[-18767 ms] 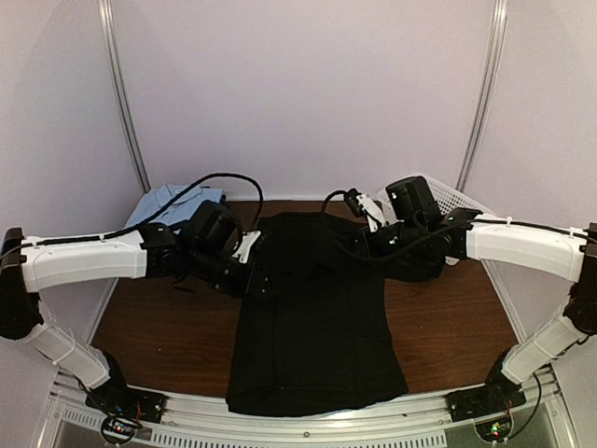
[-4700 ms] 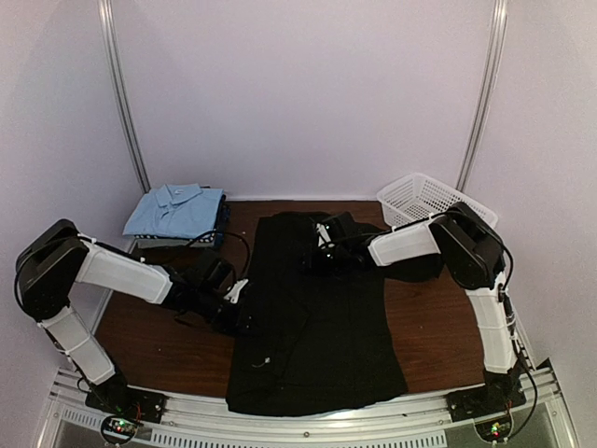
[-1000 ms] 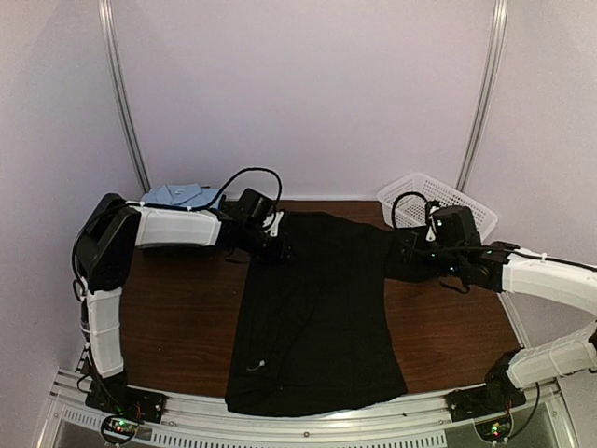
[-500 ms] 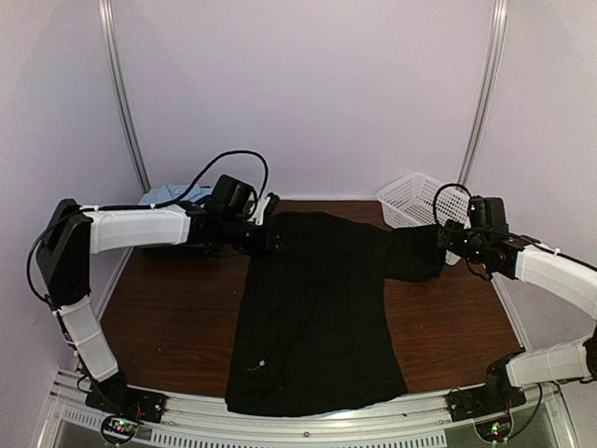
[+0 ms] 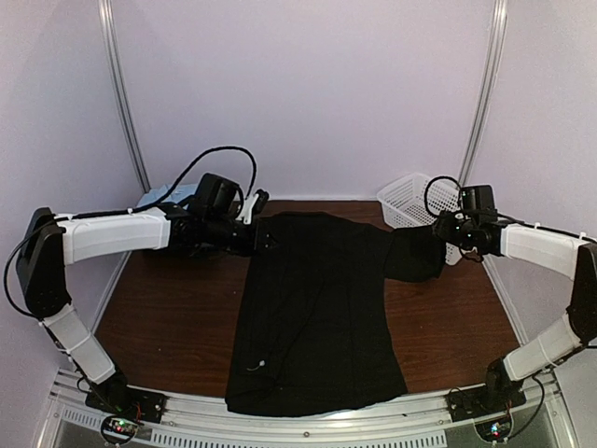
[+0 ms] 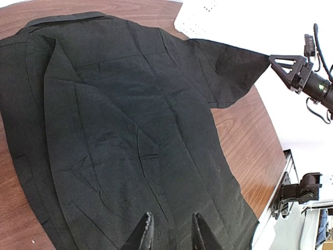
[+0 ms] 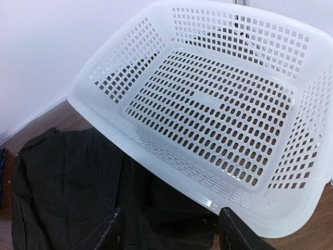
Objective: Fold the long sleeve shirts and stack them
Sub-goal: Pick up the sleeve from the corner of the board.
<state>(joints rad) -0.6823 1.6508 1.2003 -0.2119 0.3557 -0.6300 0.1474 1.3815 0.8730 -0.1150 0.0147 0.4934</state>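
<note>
The large plain black fabric shirt point(image 5: 317, 308) was judged far from folded and stacked, being spread under the narrow jaws of the left gripper point(image 6: 171, 225) (grip undiscernible), its sleeve point(image 5: 415, 254) laid out beneath the wide-parted jaws of the right gripper point(image 7: 170, 223).

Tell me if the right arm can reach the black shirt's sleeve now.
Probably yes: the right end effector hovers open at the sleeve tip beside the basket, nothing between.

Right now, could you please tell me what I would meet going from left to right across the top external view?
Light blue folded fabric shirt → large black fabric shirt, spread out → white plastic mesh basket.
</note>
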